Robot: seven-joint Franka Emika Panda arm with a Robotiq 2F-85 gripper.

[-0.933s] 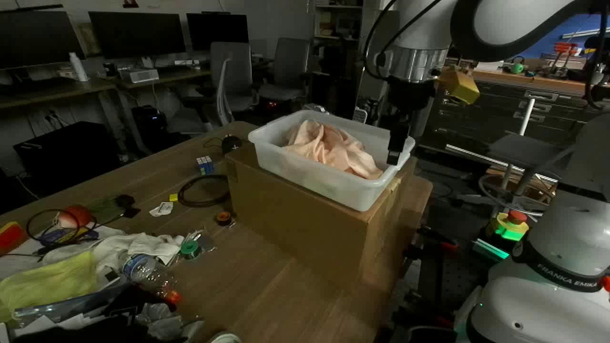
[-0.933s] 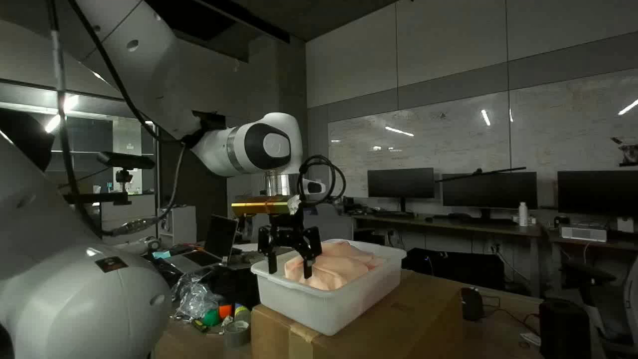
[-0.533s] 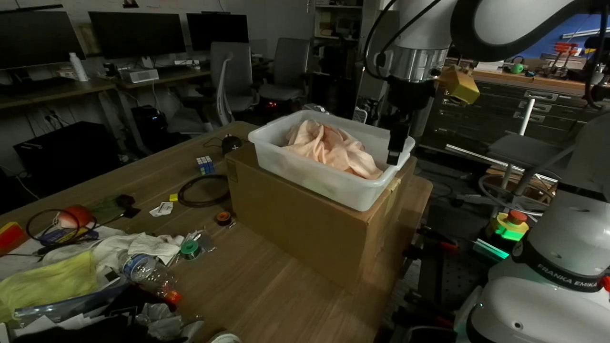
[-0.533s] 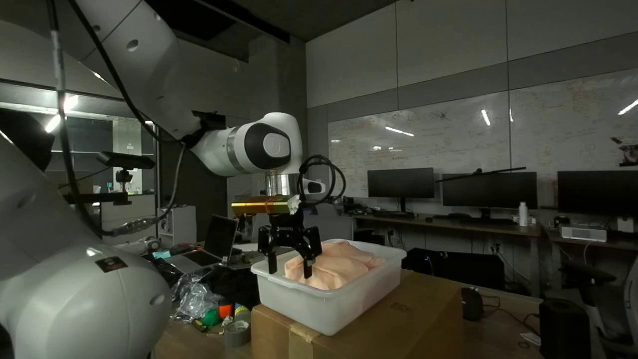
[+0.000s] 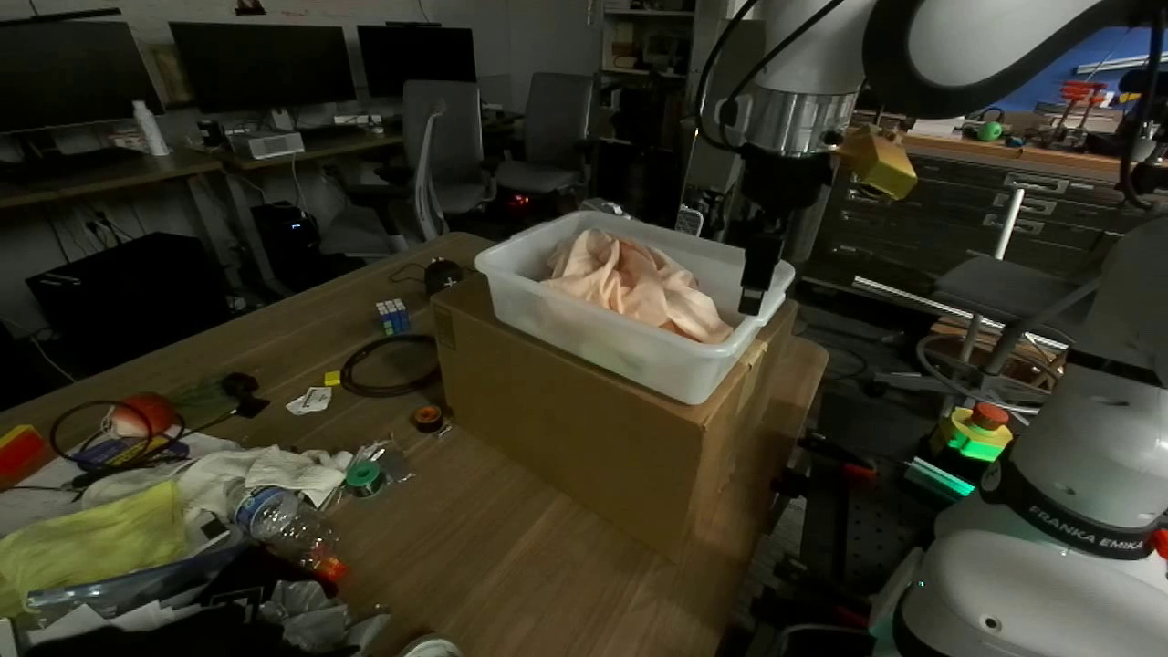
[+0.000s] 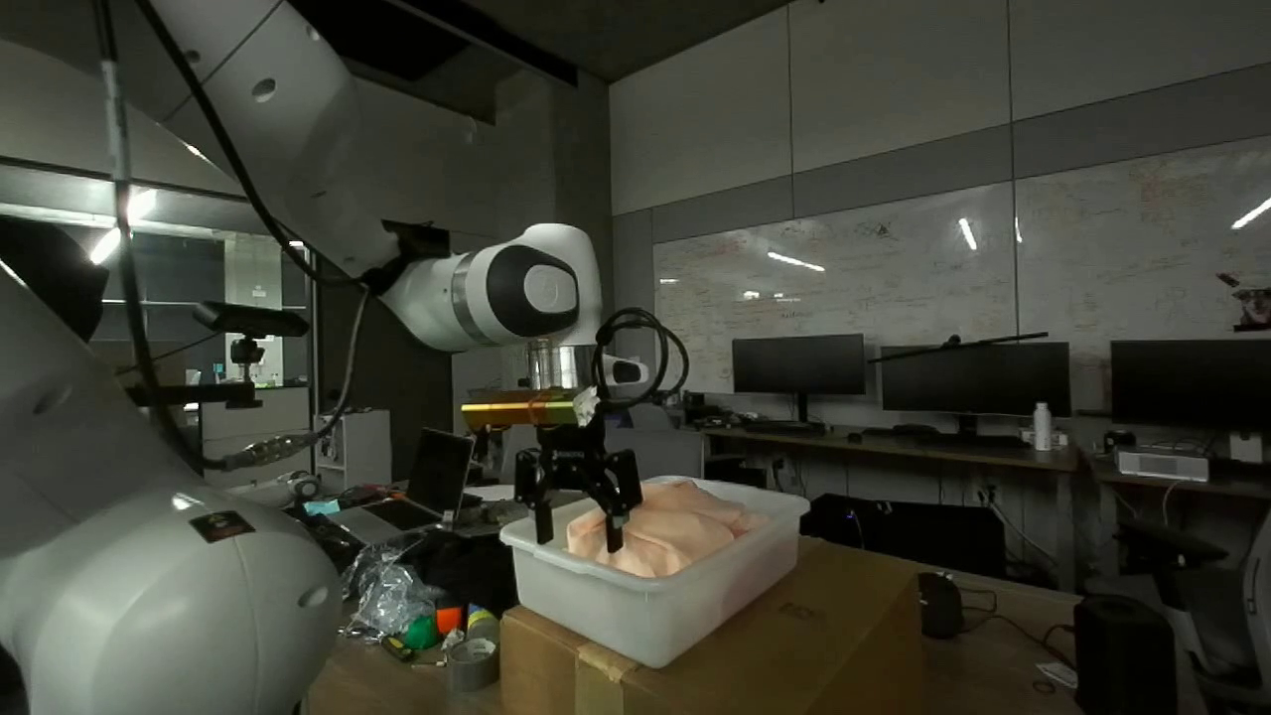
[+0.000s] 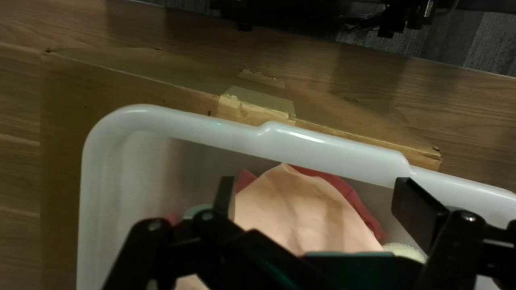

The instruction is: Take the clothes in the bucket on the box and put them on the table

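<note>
The white plastic bucket [image 5: 602, 351] stands upright on the brown cardboard box [image 5: 575, 438] in both exterior views. A peach cloth [image 5: 630, 278] lies heaped in the bucket. In the wrist view, dark red cloth [image 7: 350, 197] and a pale yellowish piece [image 7: 403, 250] show beneath the peach cloth [image 7: 298, 209]. My gripper [image 6: 579, 544] points down over one end of the bucket. It is open and empty, with its fingers wide apart. In the wrist view, the peach cloth shows between the fingertips [image 7: 315, 195]. I cannot tell whether a finger touches the cloth.
The box stands on the wooden table [image 5: 474, 566]. A coiled cable [image 5: 392, 367], a Rubik's cube [image 5: 392, 317] and tape rolls [image 5: 365, 477] lie beside it. A plastic bottle [image 5: 283, 525] and a yellow cloth [image 5: 100, 534] lie in a cluttered pile. A speaker [image 6: 1122, 645] stands beyond the box.
My gripper has not moved and stays open. The bucket, clothes and box have not moved.
</note>
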